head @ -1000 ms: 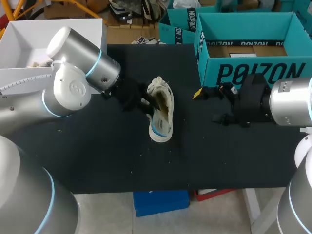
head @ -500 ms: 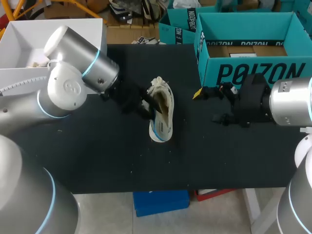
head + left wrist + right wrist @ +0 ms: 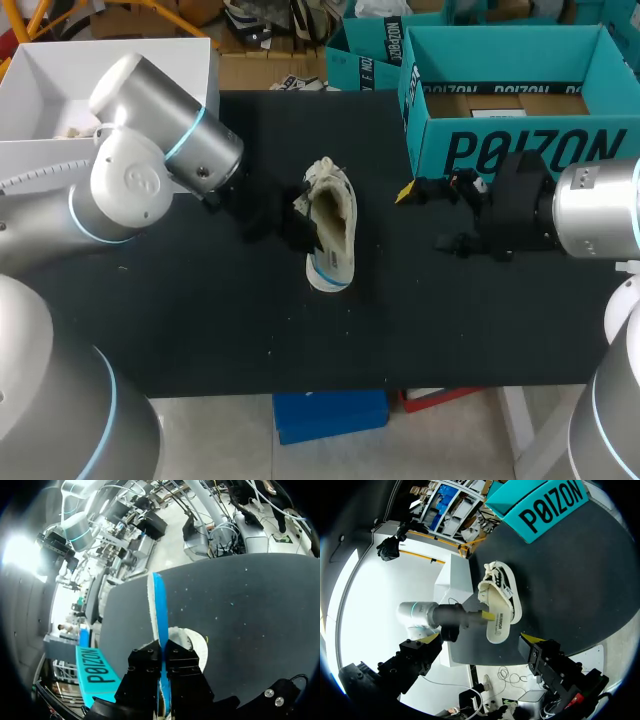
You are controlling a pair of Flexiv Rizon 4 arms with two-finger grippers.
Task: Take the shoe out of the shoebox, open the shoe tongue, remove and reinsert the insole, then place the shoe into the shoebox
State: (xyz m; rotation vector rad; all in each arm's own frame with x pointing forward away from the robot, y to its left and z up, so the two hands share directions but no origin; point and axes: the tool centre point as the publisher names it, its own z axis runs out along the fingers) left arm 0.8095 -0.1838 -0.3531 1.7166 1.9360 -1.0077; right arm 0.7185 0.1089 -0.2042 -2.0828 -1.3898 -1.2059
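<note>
Your shoe (image 3: 335,225) is out on the black counter (image 3: 200,320), near its middle, well apart from the teal shoebox (image 3: 520,150) that stands open at the far right corner. In the head view you look down into the shoe's dark opening. Its ruffled, laced end points toward the far edge, and the end with the blue stripe points toward the near edge.

Your left arm comes in from the left, and its left tool (image 3: 303,228) sits right against the shoe's left side. In the left wrist view the two black fingers of the left tool (image 3: 162,652) stand very close together, clamped from both sides on a thin white-and-blue edge of the shoe's insole (their yellow tips are hidden there). That edge runs straight ahead of the fingers, and the shoebox (image 3: 97,672) shows off to one side.

Your right arm hangs over the counter in front of the shoebox, to the shoe's right and not touching it. The right tool (image 3: 425,215) is spread wide with nothing between its fingers. The right wrist view agrees: the right tool (image 3: 481,638) has its yellow tips far apart. The shoe (image 3: 500,600) lies ahead of it, with the left arm's yellow tip at its side, and the shoebox (image 3: 545,505) is further on.
</note>
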